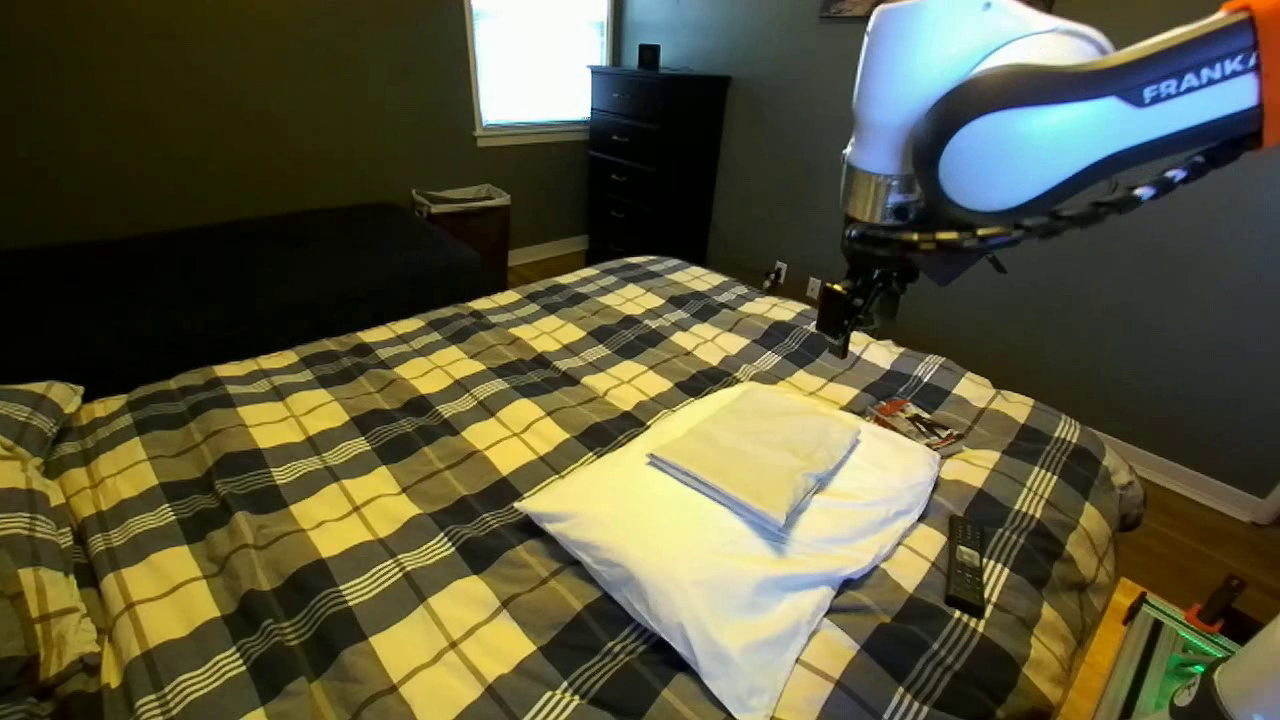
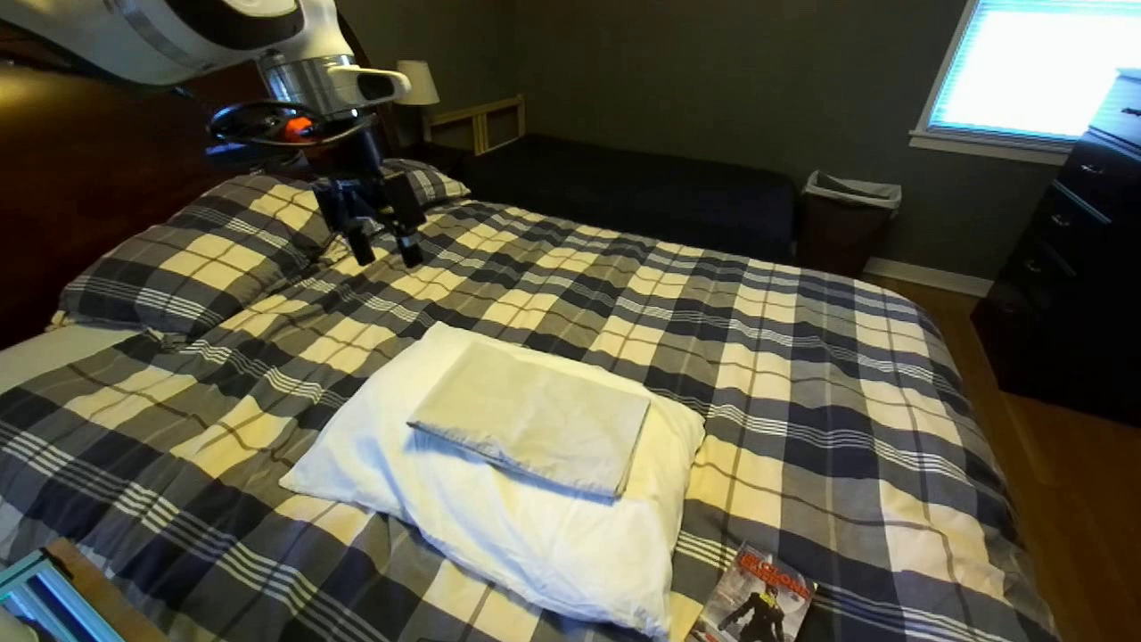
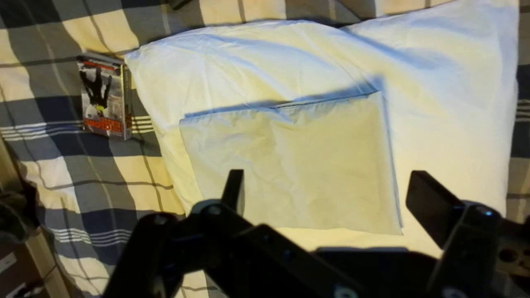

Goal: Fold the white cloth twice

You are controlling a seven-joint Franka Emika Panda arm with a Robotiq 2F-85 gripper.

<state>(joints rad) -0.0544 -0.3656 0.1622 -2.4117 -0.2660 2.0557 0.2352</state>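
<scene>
The white cloth [image 1: 755,450] lies flat as a layered rectangle on top of a white pillow [image 1: 700,590]. Its stacked edges show along one side in both exterior views, and a few soft wrinkles run across the cloth [image 3: 306,165] in the wrist view. High above the bed, apart from the fabric, hangs my gripper [image 2: 388,256]. In the wrist view the jaws of the gripper [image 3: 328,176] stand wide apart with nothing between them. The cloth's lower left corner there is hidden behind a dark finger [image 3: 235,190].
A plaid bedspread [image 1: 350,490] spreads under the pillow. Beside the pillow lie a disc case [image 2: 758,597] and a black remote [image 1: 966,565]. Plaid pillows [image 2: 205,250] rest at the headboard. A dark dresser [image 1: 655,165] and a hamper [image 1: 470,225] stand beyond the bed.
</scene>
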